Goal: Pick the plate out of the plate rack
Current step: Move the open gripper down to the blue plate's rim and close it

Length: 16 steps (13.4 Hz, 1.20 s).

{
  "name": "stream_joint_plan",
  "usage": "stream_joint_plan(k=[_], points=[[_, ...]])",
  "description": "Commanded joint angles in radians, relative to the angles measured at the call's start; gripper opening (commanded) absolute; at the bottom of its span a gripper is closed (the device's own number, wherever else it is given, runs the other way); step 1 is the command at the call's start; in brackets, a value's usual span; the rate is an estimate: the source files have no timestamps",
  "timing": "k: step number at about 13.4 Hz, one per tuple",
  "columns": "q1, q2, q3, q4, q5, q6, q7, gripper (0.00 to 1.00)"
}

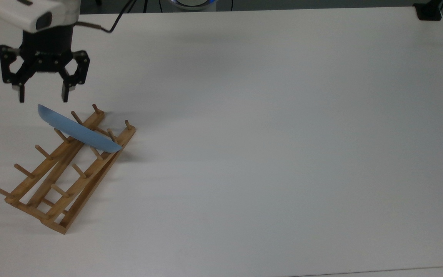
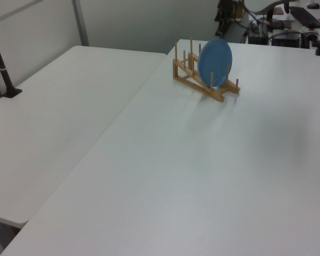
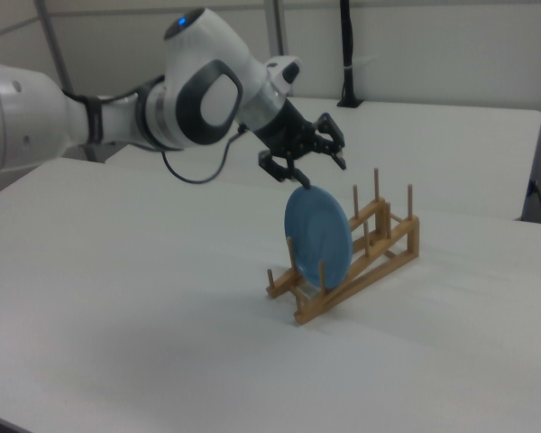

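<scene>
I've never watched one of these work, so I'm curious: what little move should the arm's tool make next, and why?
Probably a short descent, so the open black tool straddles the top edge of the round light-blue plate. The plate stands upright between pegs near one end of the light-brown wooden plate rack, and in the right view the tool hangs just above its rim, apart from it.

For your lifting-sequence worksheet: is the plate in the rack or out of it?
In the rack. The plate stands on edge between the pegs of the plate rack, and the open gripper is above its rim, not touching.
</scene>
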<state>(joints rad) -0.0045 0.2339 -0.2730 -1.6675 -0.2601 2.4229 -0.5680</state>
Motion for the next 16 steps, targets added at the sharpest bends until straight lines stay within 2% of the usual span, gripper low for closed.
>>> stream_joint_plan(k=[1, 3, 6, 8, 10, 11, 13, 16], points=[[-0.003, 0.059, -0.006, -0.005, -0.108, 0.08, -0.02, 0.67], [-0.011, 0.067, -0.006, -0.008, -0.145, 0.094, -0.03, 0.62], [-0.009, 0.07, -0.006, -0.011, -0.145, 0.094, -0.061, 0.59], [-0.009, 0.07, -0.008, -0.011, -0.145, 0.094, -0.076, 0.5], [-0.009, 0.068, -0.012, -0.014, -0.145, 0.094, -0.122, 0.27], [-0.009, 0.067, -0.012, -0.021, -0.145, 0.094, -0.139, 0.2], [-0.006, 0.064, -0.012, -0.028, -0.145, 0.094, -0.142, 0.19], [-0.005, 0.059, -0.012, -0.029, -0.145, 0.093, -0.142, 0.11]])
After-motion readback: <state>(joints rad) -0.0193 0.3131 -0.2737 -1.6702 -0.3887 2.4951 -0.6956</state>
